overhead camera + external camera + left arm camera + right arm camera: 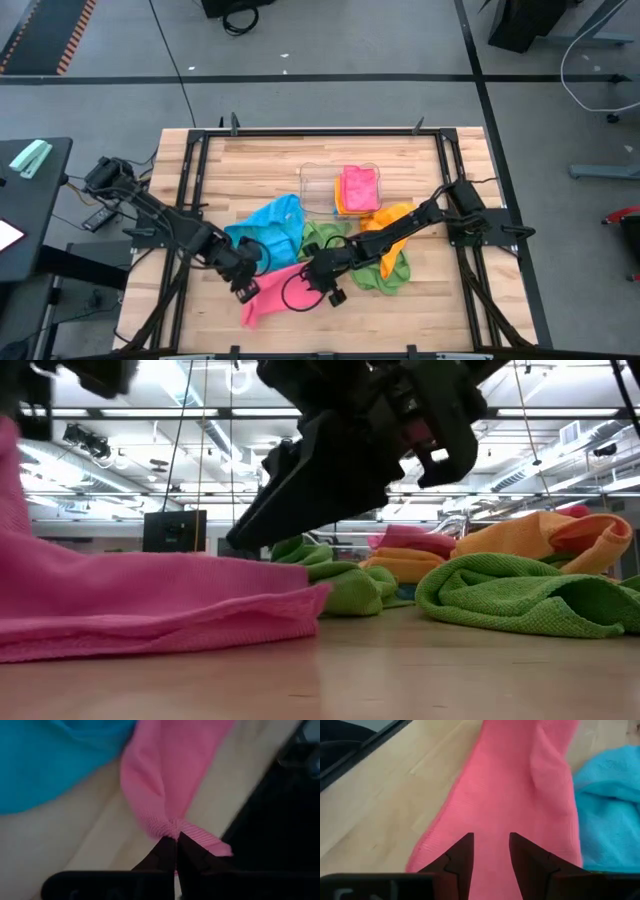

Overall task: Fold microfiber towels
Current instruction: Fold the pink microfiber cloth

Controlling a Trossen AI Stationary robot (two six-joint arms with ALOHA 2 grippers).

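Bare wood is left along the front edge of the table (400, 320) and across its whole back strip, where passage is unhindered. The middle is crowded: a blue towel (268, 225), a green towel (385, 268) and an orange towel (392, 218) lie heaped close together, with a clear tray (315, 180) just behind them. A pink towel (270, 295) is held by the left gripper (247, 290) only, with the right gripper (322, 285) part open above it, and both arms slant inward and bar the front centre.
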